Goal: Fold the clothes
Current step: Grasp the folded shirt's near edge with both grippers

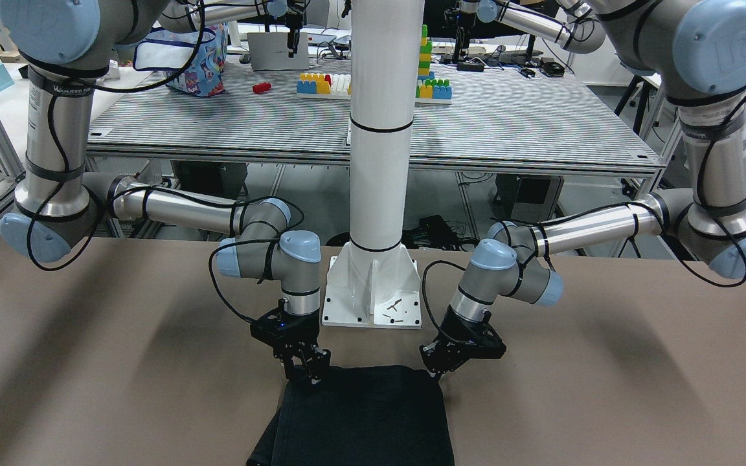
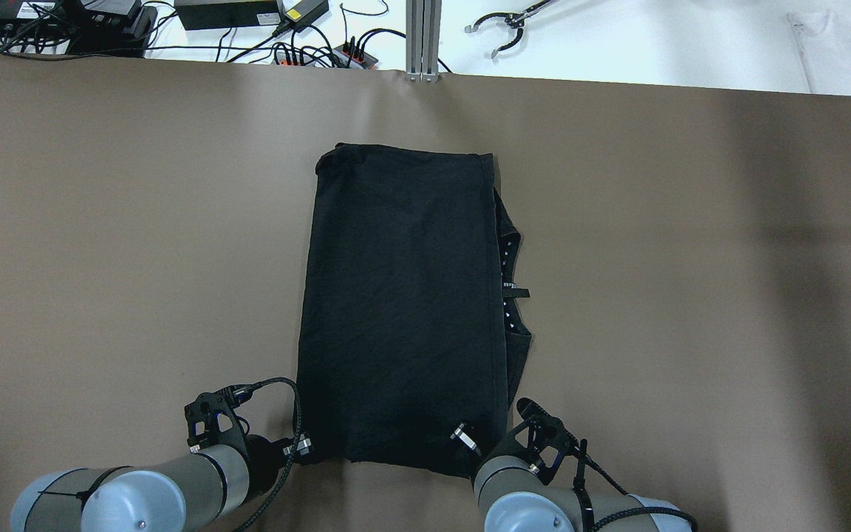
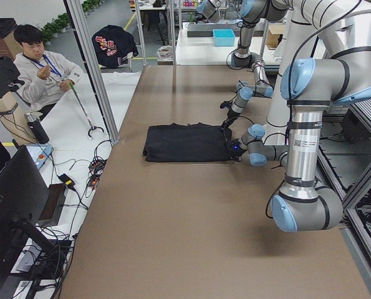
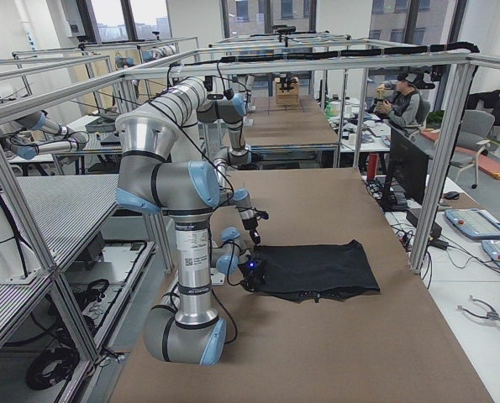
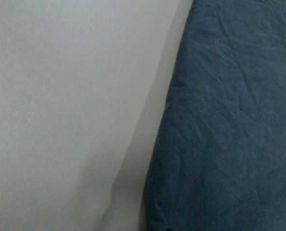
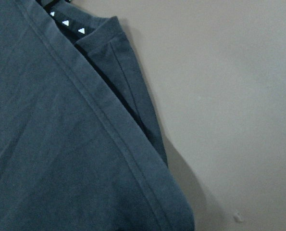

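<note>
Front-facing view: clothes, one black piece, lie flat on the brown table just in front of the white pillar base. The right gripper points down at the corner on this view's left, tips at the hem. The left gripper is tilted in at the other near corner. The fingers are too small and dark against the cloth, so I cannot tell how far either pair of jaws stands apart, or whether any cloth is pinched.

Overhead view: clothes form a tall rectangle at mid-table, with an under-layer sticking out along the right side. Each gripper is at one of the robot-side corners.

Left side view: clothes lie low and flat, with both wrists at the robot-side edge. A person sits beyond the table.

Right side view: same layout; jaw gaps are not readable.

Left wrist view: cloth edge fills the right half, bare table the left; no fingers in view.

Right wrist view: hemmed corner, a second hemmed layer under it, and small white triangles at the top.
</note>
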You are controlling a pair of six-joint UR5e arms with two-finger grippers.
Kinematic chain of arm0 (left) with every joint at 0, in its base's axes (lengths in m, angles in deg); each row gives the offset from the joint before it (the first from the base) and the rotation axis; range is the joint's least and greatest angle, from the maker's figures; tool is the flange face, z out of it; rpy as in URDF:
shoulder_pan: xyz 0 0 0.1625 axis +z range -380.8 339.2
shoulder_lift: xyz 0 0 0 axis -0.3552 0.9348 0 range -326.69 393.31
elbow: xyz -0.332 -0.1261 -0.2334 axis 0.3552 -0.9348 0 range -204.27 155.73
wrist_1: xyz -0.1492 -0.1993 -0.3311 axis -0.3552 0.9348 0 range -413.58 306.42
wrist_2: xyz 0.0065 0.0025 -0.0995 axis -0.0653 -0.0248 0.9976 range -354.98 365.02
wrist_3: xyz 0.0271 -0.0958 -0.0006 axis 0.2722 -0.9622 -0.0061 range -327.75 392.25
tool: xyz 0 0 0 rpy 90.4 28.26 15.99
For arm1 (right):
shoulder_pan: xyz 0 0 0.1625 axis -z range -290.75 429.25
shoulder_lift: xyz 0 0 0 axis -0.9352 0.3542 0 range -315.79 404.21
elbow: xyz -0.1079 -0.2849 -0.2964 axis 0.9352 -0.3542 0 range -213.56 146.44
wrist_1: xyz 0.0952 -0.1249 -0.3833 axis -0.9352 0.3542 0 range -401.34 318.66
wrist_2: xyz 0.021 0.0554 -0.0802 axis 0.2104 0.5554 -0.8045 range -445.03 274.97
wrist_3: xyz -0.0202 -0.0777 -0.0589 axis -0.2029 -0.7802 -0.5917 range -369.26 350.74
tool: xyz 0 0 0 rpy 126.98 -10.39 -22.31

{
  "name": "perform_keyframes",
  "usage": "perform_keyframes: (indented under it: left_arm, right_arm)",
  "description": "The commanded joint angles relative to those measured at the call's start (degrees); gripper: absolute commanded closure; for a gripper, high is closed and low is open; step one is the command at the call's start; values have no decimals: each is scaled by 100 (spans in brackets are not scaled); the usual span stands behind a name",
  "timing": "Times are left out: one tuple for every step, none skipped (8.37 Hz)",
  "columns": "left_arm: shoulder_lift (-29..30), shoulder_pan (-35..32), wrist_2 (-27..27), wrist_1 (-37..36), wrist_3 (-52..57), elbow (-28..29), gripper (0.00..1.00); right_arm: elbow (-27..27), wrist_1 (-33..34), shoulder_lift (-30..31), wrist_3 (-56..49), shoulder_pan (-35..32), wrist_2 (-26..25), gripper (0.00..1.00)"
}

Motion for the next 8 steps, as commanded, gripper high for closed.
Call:
perform_keyframes:
  left_arm:
    - [-2,0,0,0,0,0,100]
    - [7,0,0,0,0,0,100]
    - [16,0,0,0,0,-9,100]
    - [16,-26,9,0,9,-35,100]
    - [16,-44,26,0,26,-61,100]
    - [25,-52,44,0,26,-122,100]
    - [25,-53,53,0,26,-227,100]
    - [-10,-53,61,-78,26,-402,100]
  right_arm:
    - [24,0,-12,137,-9,-6,100]
    - [51,0,-4,137,-18,-6,100]
    - [94,0,-4,128,-27,3,100]
    - [234,0,14,119,-53,12,100]
    - [331,0,23,119,-53,12,100]
    - [367,0,23,110,-53,12,100]
    - [498,0,49,101,-53,21,100]
    - [725,9,110,110,-27,21,100]
